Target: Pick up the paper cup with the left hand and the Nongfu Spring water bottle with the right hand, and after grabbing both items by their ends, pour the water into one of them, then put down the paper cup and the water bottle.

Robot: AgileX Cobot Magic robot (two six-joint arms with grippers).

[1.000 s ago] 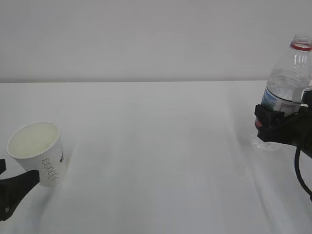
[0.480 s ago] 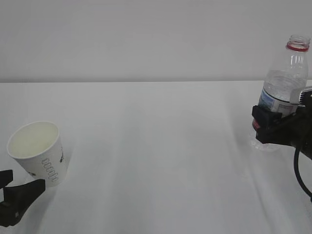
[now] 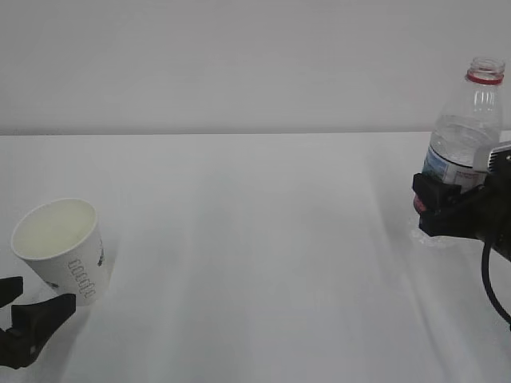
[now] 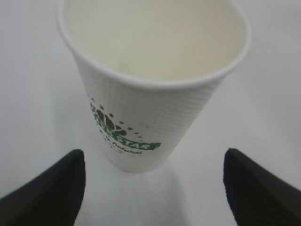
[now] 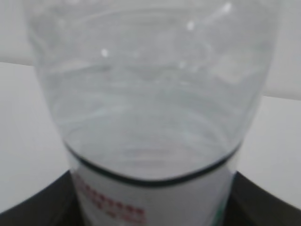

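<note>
While the left hand (image 3: 32, 321) hung w/ jaws wide, empty, the paper cup (image 4: 153, 80) stood just ahead, centred (untouched); right hand (image 3: 451, 209) gripped the Nongfu Spring water bottle (image 3: 467, 136), axis upright.

1. The small white tapered paper cup (image 4: 155, 89) has a matt, finely dimpled wall and a smooth rolled rim.
2. The tall clear plastic bottle (image 3: 467, 128) looks glossy and ribbed.
3. The white worktop (image 3: 255, 255) is smooth with a faint sheen.
4. The black fingers (image 4: 44, 193) look matt.
</note>
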